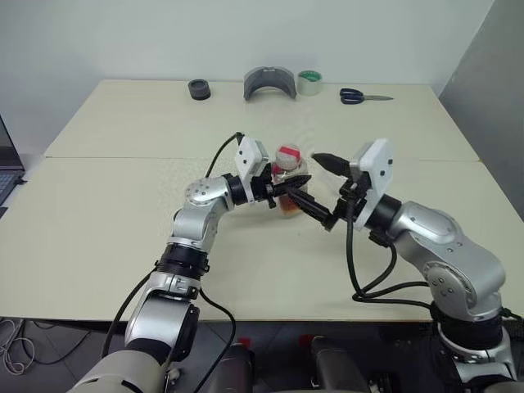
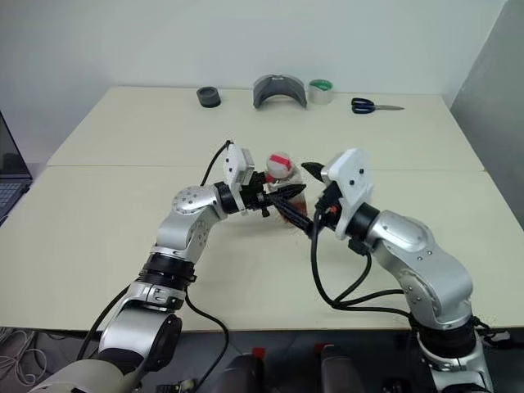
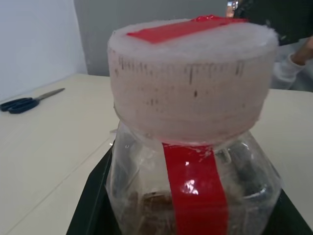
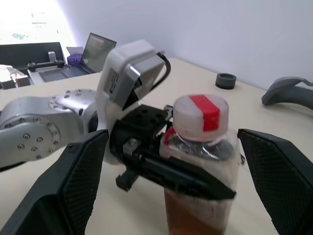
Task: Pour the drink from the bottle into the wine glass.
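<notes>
The bottle (image 1: 288,173) stands upright over the middle of the table, a small clear plastic one with a white cap (image 4: 200,115) crossed by red tape. The amber drink (image 4: 195,215) fills its lower part. My left gripper (image 1: 296,187) reaches in from the left and is shut on the bottle's body below the cap. My right gripper (image 1: 303,176) comes from the right, open wide, with one finger on each side of the bottle and not touching it. I cannot tell whether the bottle's base rests on the table. The wine glass is faintly in view just right of the bottle.
Along the table's far edge lie a black round piece (image 1: 199,89), a grey curved part (image 1: 269,83), a tape roll (image 1: 309,81) and blue-handled scissors (image 1: 360,97). A laptop (image 1: 6,168) sits past the table's left edge.
</notes>
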Available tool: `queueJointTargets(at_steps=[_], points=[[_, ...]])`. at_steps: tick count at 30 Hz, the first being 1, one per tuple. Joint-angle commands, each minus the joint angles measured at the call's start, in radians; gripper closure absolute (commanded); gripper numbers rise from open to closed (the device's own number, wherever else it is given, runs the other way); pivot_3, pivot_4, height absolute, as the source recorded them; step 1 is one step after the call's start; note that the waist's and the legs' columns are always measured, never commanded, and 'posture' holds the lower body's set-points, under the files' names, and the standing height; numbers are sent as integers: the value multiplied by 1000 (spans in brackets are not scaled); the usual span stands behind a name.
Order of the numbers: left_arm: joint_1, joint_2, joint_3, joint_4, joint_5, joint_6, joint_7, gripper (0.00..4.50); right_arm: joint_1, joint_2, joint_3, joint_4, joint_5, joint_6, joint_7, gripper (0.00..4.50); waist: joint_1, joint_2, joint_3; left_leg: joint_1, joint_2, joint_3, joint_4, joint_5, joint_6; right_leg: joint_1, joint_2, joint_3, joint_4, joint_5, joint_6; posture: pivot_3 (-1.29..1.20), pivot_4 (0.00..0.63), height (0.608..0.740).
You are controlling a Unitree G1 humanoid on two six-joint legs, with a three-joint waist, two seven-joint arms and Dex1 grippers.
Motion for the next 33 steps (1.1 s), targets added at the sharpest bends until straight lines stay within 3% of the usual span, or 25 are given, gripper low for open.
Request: queueJointTargets(at_steps=[1,33], points=[[-42,1,11,-16,-43,30,-49,2732,-46,12,15,-2,-16,-1,-22,0,0,0,0,0,0,0,0,0,0,0,0,0,0,0,0,0,150,740],[-84,28,-5,39,-4,30,-167,2732,-191,63,81,195,-134,-1,-26,0,-1,0,0,0,0,0,0,0,0,-1,0,0,0,0,0,0,150,740]])
